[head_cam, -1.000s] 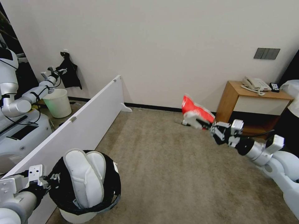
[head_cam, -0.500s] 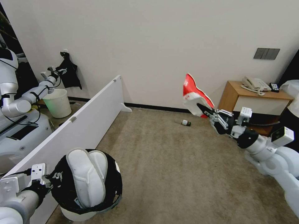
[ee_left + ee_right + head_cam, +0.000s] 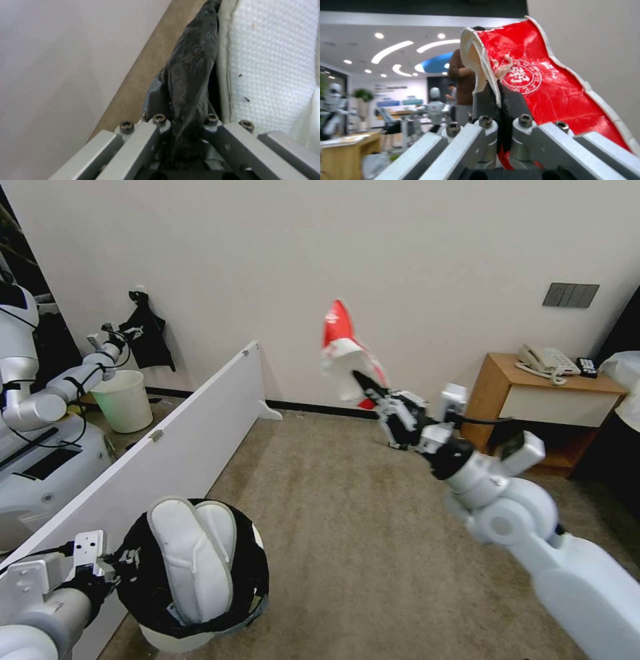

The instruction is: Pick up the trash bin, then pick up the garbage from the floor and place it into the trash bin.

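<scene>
Beige carpet floor (image 3: pixel 347 527) under a white partition board (image 3: pixel 167 447) and wooden nightstand (image 3: pixel 533 400).

From my head view, the trash bin (image 3: pixel 200 607) has its base just inside the picture's lower edge, and the two white slippers (image 3: pixel 190 557) standing in it hide whatever lies deeper inside. My left gripper (image 3: pixel 123 565) is mostly lost against the black bag (image 3: pixel 190 82) at the rim. The red-and-white packet (image 3: pixel 347 357) is blurred, its print unreadable there. The small bottle (image 3: pixel 395 445) on the floor (image 3: pixel 333 527) is nearly covered by my right gripper (image 3: pixel 363 380).
</scene>
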### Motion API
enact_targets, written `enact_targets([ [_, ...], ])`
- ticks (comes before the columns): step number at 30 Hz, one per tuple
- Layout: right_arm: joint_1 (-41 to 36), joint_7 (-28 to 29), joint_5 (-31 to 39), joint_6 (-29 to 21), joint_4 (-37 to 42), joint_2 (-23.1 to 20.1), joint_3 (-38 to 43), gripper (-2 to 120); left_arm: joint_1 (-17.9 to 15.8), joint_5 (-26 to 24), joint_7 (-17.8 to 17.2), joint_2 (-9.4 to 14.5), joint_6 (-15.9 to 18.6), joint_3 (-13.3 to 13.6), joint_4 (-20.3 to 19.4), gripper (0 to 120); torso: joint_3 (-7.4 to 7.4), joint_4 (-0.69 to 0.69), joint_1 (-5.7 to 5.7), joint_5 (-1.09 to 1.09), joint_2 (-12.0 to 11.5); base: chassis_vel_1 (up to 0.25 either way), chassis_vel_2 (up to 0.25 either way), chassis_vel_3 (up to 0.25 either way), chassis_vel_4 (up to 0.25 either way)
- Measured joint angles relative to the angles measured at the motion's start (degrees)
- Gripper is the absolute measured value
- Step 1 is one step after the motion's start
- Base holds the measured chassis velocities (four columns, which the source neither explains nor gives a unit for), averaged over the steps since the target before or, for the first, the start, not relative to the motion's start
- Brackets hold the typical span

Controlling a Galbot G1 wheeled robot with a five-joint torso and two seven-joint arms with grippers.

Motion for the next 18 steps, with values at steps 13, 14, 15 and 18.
enact_targets([
  [13,7.9,-5.0,8.1,0.1,-1.5,5.1,-15.5,0,-2.9,-1.7,-1.2,1.9,0.0,1.6,1.1,4,0.00,-0.01,0.00,-0.01,0.0,0.000,0.000,0.000,0.000],
  [14,8.3,-5.6,8.8,0.1,-1.3,5.4,-16.6,0,-2.8,-1.8,-1.1,2.0,0.0,1.4,1.2,4,0.00,-0.03,0.00,0.00,0.0,0.000,0.000,0.000,0.000],
  [15,8.3,-5.6,8.8,0.1,-1.3,5.4,-16.6,0,-2.8,-1.8,-1.1,2.0,0.0,1.4,1.2,4,0.00,-0.03,0.00,0.00,0.0,0.000,0.000,0.000,0.000],
  [18,8.7,-6.4,9.5,0.1,-1.1,5.9,-17.9,0,-2.6,-1.9,-0.9,2.0,0.0,1.3,1.3,4,0.00,-0.03,0.00,0.01,0.0,0.000,0.000,0.000,0.000],
])
